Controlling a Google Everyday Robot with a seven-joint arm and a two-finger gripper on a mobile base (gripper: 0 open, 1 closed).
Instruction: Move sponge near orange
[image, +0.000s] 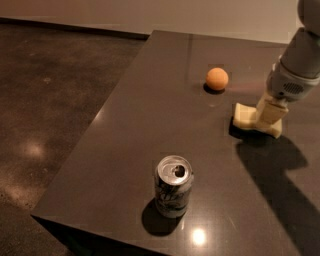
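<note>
Camera view: pale yellow flat sponge pad (244, 116) at the gripper (270, 119), near the small round orange fruit (217, 78).
The gripper is clamped on it; a loose hold could drop it short, and a nudge could roll the fruit away.

At the right edge of the frame the gripper (270, 122) is cream, under a grey arm (300, 60), against the pale yellow sponge (244, 115). The orange (217, 78) is matte orange; the can (173, 186) silver with dark markings; the bench (140, 125) glossy dark grey-brown; the floor (50, 100) mottled brown
</note>
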